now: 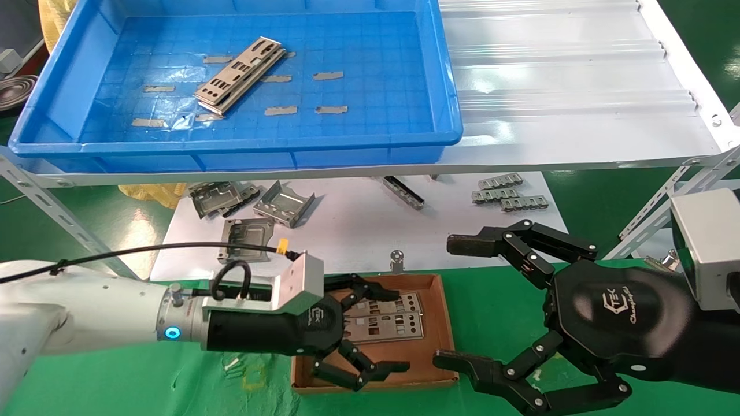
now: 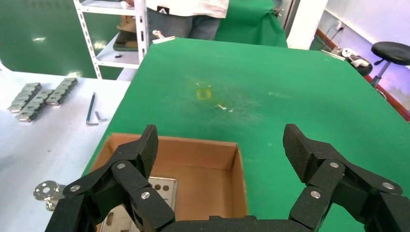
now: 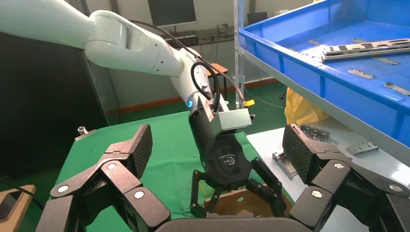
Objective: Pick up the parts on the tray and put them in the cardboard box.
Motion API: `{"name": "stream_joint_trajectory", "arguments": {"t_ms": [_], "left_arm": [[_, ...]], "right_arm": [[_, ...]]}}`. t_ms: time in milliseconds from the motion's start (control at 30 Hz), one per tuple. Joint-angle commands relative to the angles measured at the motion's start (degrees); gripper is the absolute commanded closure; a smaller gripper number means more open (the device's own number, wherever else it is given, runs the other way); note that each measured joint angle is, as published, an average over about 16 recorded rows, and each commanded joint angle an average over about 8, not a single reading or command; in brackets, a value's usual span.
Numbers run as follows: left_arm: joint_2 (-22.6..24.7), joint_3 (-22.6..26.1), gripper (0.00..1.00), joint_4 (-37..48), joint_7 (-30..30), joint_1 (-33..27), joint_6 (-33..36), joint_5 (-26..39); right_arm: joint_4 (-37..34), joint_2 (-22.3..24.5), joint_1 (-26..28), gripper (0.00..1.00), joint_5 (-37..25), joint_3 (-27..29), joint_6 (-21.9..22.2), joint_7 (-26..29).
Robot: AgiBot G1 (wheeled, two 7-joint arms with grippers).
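Two parts [image 1: 384, 319] lie in the cardboard box [image 1: 442, 323] under the left gripper [image 1: 370, 329], wide open and empty; a stack of parts [image 1: 240, 75] waits in the tray [image 1: 451, 110], while the right gripper [image 1: 462, 300] hangs beside the box, also agape and empty.

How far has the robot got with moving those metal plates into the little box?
Partway. Two parts already lie in the cardboard box. The left gripper hovers over the box, open and empty, so nothing is in hand. The right gripper waits open beside the box. A small stack of parts is still in the blue tray, waiting to be fetched.

Glossy plastic tray [image 1: 451, 110], matt metal parts [image 1: 240, 75]
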Motion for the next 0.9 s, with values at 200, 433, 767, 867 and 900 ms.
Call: {"name": "stream_joint_trajectory", "arguments": {"t_ms": [200,433,767,867,900], "left_arm": [[-0.49,-0.54,0.0,0.39,-0.81,0.46,1.76,-0.96],[-2.08,-1.72,0.0,-2.84,-2.4,1.46,1.09,-1.37],[-8.18,-6.45,0.0,-14.0,-8.7,5.6,0.04,-3.85],[-10.06,-7.91,0.0,-17.43,-10.64,6.88,-0.28,-4.61],[-10.66,-8.38,0.0,-18.55,-11.27,7.29,-0.38,-4.86]], "right_arm": [[0.0,0.0,0.0,0.0,0.0,0.0,0.01,0.0],[-0.01,0.0,-0.01,0.0,0.0,0.0,0.0,0.0],[-0.01,0.0,-0.01,0.0,0.0,0.0,0.0,0.0],[-0.01,0.0,-0.01,0.0,0.0,0.0,0.0,0.0],[-0.01,0.0,-0.01,0.0,0.0,0.0,0.0,0.0]]}}
